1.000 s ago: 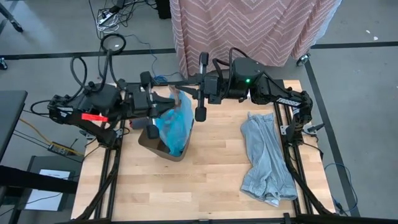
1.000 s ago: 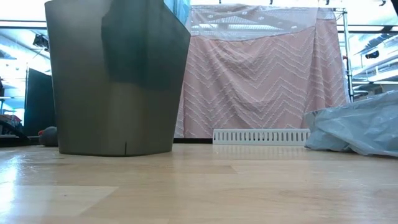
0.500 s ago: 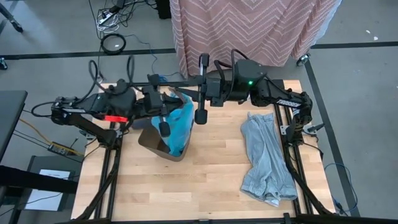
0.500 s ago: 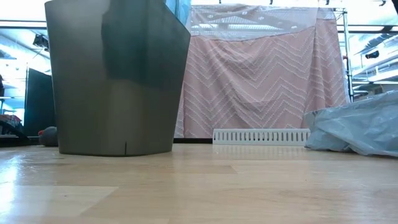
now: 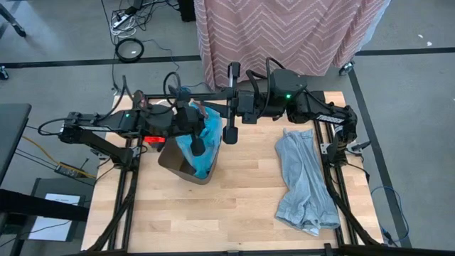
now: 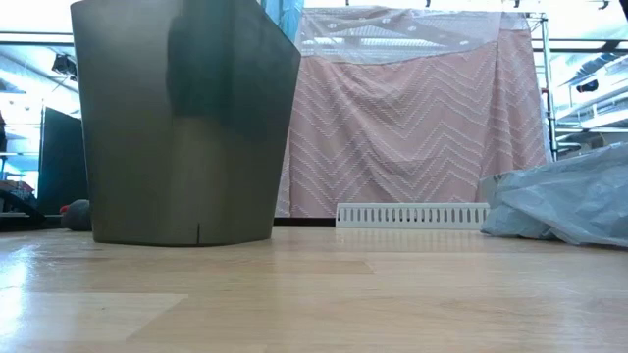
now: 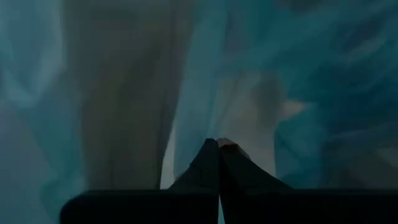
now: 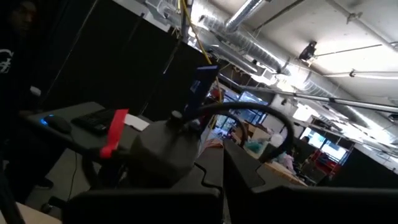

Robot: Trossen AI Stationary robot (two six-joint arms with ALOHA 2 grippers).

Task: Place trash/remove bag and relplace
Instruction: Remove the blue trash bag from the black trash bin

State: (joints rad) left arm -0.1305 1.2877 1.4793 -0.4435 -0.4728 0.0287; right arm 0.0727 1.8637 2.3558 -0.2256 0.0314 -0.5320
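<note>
A dark bin [image 5: 173, 162] [image 6: 186, 127] stands on its base at the table's left centre. A blue bag [image 5: 206, 146] sits in it, and its film rises above the rim [image 6: 287, 14]. My left gripper [image 5: 205, 124] [image 7: 217, 149] is shut, with its tips in among that film at the bin's mouth. My right gripper [image 5: 222, 103] [image 8: 222, 163] is shut. It hangs high over the far side of the bin and points toward the table's left. The trash is out of view. My left gripper's shut fingertips [image 7: 208, 163] lie against the blue bag's film [image 7: 205, 93]. They come from the table's left, slanting a little down. Folds of film run up from the tips. Whether a fold is pinched between them, I cannot tell.
A pale grey-blue bag [image 5: 306, 185] [image 6: 569, 201] lies flat along the table's right side. A small dark lump [image 6: 77, 214] sits behind the bin. A pink curtain [image 5: 284, 32] hangs beyond the far edge. Bare wood [image 5: 242, 206] stretches along the near side.
My left gripper has gone toward the table's right and down, into the blue bag at the bin's mouth, rolling a little on the way. The bin and the bag have kept their places.
</note>
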